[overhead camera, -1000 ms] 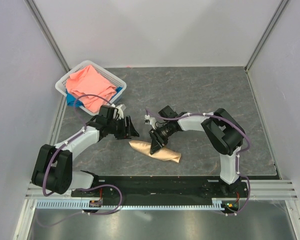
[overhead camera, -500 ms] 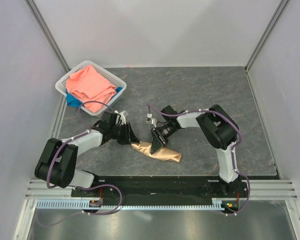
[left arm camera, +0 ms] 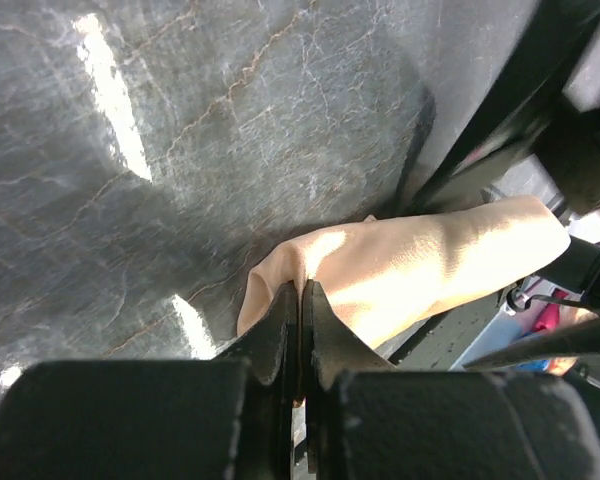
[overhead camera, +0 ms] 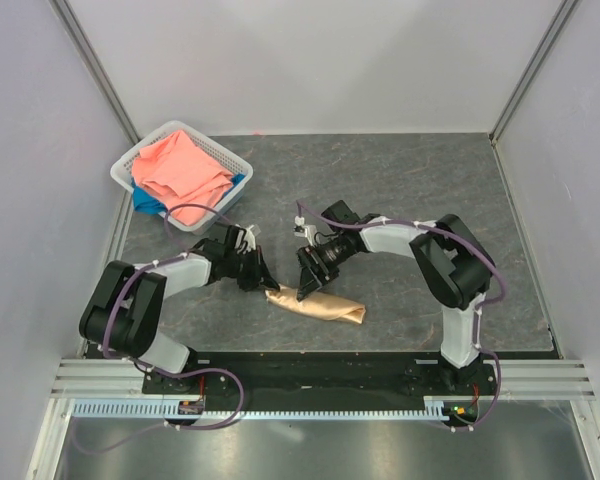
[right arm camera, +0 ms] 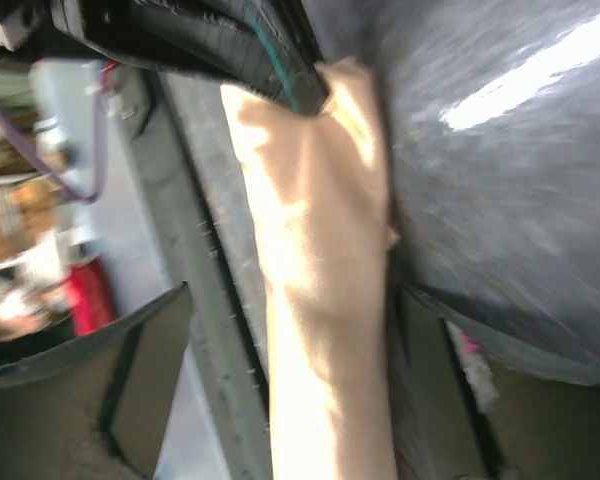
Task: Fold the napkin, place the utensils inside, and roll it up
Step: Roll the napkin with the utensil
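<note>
The napkin (overhead camera: 320, 304) lies as a peach-gold roll on the dark table near the front edge. My left gripper (overhead camera: 264, 284) is at its left end. In the left wrist view its jaws are shut and pinch a fold of the napkin (left arm camera: 420, 265) at the left gripper tips (left arm camera: 300, 292). My right gripper (overhead camera: 305, 286) hangs over the roll a little right of that end. It is open, with the fingers (right arm camera: 152, 372) standing wide on either side of the napkin (right arm camera: 320, 300). The right gripper (right arm camera: 300, 390) touches nothing. The utensils are hidden.
A white basket (overhead camera: 127, 161) stands at the back left of the table, holding a coral-pink cloth (overhead camera: 180, 172) and a blue cloth (overhead camera: 145, 201). The black rail (overhead camera: 310, 372) with both arm bases runs just in front of the roll.
My left gripper came down to the roll's left end and shut on it. My right gripper let go of the roll and opened wide, lifting slightly.
</note>
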`<state>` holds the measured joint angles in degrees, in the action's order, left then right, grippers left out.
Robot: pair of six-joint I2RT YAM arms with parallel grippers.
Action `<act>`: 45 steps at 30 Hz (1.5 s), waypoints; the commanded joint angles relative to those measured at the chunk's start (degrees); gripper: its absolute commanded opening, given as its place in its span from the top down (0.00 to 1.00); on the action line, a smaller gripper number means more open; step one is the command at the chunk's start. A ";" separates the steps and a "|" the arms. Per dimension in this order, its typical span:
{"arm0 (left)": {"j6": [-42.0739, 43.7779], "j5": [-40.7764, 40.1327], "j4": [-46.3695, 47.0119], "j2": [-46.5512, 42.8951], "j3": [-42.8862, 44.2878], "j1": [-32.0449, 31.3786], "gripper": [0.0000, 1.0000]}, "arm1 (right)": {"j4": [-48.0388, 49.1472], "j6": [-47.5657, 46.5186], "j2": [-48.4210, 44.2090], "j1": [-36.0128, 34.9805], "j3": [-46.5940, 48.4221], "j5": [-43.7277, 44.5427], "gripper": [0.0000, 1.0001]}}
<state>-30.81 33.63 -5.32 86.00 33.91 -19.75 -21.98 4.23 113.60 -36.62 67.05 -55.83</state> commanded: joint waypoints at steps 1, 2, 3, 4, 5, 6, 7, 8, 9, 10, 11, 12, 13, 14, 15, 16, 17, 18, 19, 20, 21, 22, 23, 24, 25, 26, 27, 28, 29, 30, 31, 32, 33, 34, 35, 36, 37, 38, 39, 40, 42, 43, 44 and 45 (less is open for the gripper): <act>2.24 0.30 -4.87 3.03 5.10 -0.29 0.98 | 0.27 -3.69 -9.35 -0.38 -0.07 16.50 0.05; 2.42 0.47 -5.92 4.08 5.72 -0.29 0.98 | 0.27 -5.62 -12.84 -0.90 -0.60 19.24 0.03; 2.68 0.65 -6.62 4.53 6.42 -0.29 0.98 | 0.36 -6.59 -14.53 -2.47 -1.99 21.97 0.03; 3.20 0.82 -7.24 5.23 8.00 -0.29 0.98 | 0.36 -7.47 -16.03 -3.45 -2.88 27.13 0.02; 3.56 0.91 -8.73 6.45 8.80 -0.20 0.98 | 0.44 -8.79 -18.74 -4.50 -3.67 29.62 0.02; 3.91 1.26 -9.44 7.25 9.67 -0.12 0.98 | 0.53 -9.32 -19.81 -6.86 -5.42 32.60 0.02; 4.52 1.53 -10.14 7.86 11.34 -0.03 0.98 | 0.62 -9.85 -20.87 -8.28 -6.30 34.81 0.02; 4.79 1.79 -11.10 8.48 12.05 0.06 0.98 | 1.14 -10.46 -22.70 -9.60 -7.27 39.53 0.02; 5.05 2.05 -11.37 9.70 12.75 0.06 0.98 | 1.50 -10.73 -23.33 -12.22 -8.93 41.49 0.02; 5.40 2.32 -11.90 10.24 14.06 0.15 0.98 | 1.93 -10.73 -24.12 -13.55 -9.73 43.07 0.02; 5.58 2.67 -12.34 10.85 14.77 0.15 0.98 | 3.16 -10.73 -25.00 -14.70 -10.44 46.57 0.02; 5.84 2.76 -13.21 11.90 15.39 0.24 0.98 | 3.69 -10.73 -25.44 -16.45 -11.84 47.82 0.02; 6.28 3.19 -13.57 12.44 16.53 0.24 0.98 | 4.30 -10.65 -25.62 -17.33 -12.37 49.31 0.02; 6.46 3.29 -13.92 12.79 17.06 0.24 0.98 | 5.53 -10.65 -25.88 -18.04 -12.81 50.63 0.02; 6.55 3.37 -14.53 13.05 17.50 0.24 0.98 | 5.98 -10.56 -25.80 -19.09 -13.51 52.56 0.02; 6.81 3.46 -14.72 13.58 18.20 0.15 0.98 | 6.33 -10.56 -25.62 -19.62 -13.78 53.28 0.02; 6.90 3.46 -14.98 13.76 18.47 0.24 0.98 | 6.59 -10.64 -24.84 -19.98 -13.87 53.63 0.02; 6.99 3.46 -15.15 13.93 18.65 0.32 0.98 | 6.60 -10.65 -24.22 -20.76 -13.79 54.33 0.02; 6.99 3.46 -15.50 14.02 18.91 0.32 0.98 | 6.60 -10.91 -23.78 -21.21 -13.70 54.51 0.02; 7.08 3.55 -15.59 14.11 19.09 0.24 0.98 | 6.60 -11.08 -22.82 -21.73 -13.70 54.69 0.02; 7.16 3.46 -15.68 14.20 19.17 0.24 0.98 | 6.60 -11.08 -22.29 -22.61 -13.70 55.21 0.02; 7.25 3.46 -16.03 14.29 19.35 0.24 0.98 | 6.68 -11.35 -21.76 -22.96 -13.70 55.48 0.02; 7.34 3.46 -16.04 14.37 19.35 0.24 0.98 | 6.60 -11.44 -20.80 -23.23 -13.70 56.70 0.02; 7.43 3.46 -16.12 14.37 19.35 0.24 0.98 | 6.60 -11.44 -20.35 -23.41 -13.52 56.97 0.02; 7.43 3.46 -16.12 14.37 19.26 0.24 0.98 | 6.60 -11.44 -19.57 -23.49 -13.52 57.32 0.02; 7.52 3.55 -16.21 14.55 19.35 0.24 0.98 | 6.68 -11.44 -19.21 -23.58 -13.43 57.59 0.04; 7.60 3.55 -16.21 14.72 19.35 0.24 0.98 | 6.68 -11.26 -18.77 -23.50 -13.35 58.29 0.04; 7.69 3.72 -16.39 14.73 19.35 0.24 0.98 | 6.60 -10.83 -17.98 -23.50 -13.26 59.86 0.05; 7.69 3.64 -16.30 14.90 19.35 0.32 0.98 | 6.16 -10.73 -17.63 -23.50 -12.91 60.40 0.06; 7.78 3.64 -16.39 14.90 19.35 0.24 0.98 | 5.90 -10.56 -17.19 -23.50 -12.64 60.93 0.08; 7.78 3.81 -16.47 14.99 19.35 0.32 0.98 | 5.63 -10.12 -16.40 -23.50 -12.47 62.32 0.11; 7.78 3.81 -16.39 15.08 19.44 0.32 0.98 | 5.02 -9.42 -16.05 -23.50 -12.03 62.69 0.13; 7.87 3.90 -16.39 15.08 19.61 0.24 0.98 | 4.58 -9.07 -15.61 -23.50 -11.85 62.95 0.16; 7.78 3.90 -16.39 15.08 19.61 0.24 0.98 | 4.14 -8.63 -14.73 -23.50 -11.59 63.39 0.24; 7.78 3.90 -16.47 15.08 19.88 0.24 0.98 | 3.35 -7.67 -14.38 -23.50 -11.33 64.09 0.28; 7.61 3.82 -16.56 14.90 20.14 0.32 0.91 | 2.91 -7.14 -13.94 -23.50 -10.98 64.36 0.32; 7.52 3.81 -16.48 14.82 20.49 0.24 0.87 | 2.30 -6.69 -13.32 -23.50 -10.80 64.36 0.39; 7.43 3.81 -16.56 14.55 20.75 0.32 0.83 | 2.20 -6.08 -12.97 -23.32 -10.62 64.71 0.42; 7.17 3.81 -16.56 13.94 21.45 0.41 0.68 | 1.85 -4.60 -12.79 -23.15 -10.45 64.62 0.45; 6.99 3.81 -16.56 13.59 21.81 0.85 0.59 | 1.24 -4.23 -12.09 -22.88 -10.27 64.71 0.48; 6.55 3.55 -16.65 12.53 22.60 1.90 0.43 | 0.36 -0.64 -11.48 -21.65 -9.92 64.62 0.50; 6.38 3.46 -16.65 11.40 22.86 2.43 0.39 | -0.34 0.42 -11.04 -21.13 -9.92 64.62 0.53; 6.29 3.38 -16.65 10.78 23.04 3.04 0.33 | -0.78 1.39 -10.77 -19.82 -9.74 64.54 0.54; 6.02 3.38 -16.74 10.16 23.13 4.18 0.29 | -1.05 3.57 -10.68 -19.02 -9.74 63.66 0.54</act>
<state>-25.19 36.53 -21.82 99.88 54.63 -18.39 -19.27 1.52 99.33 -59.61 57.49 3.31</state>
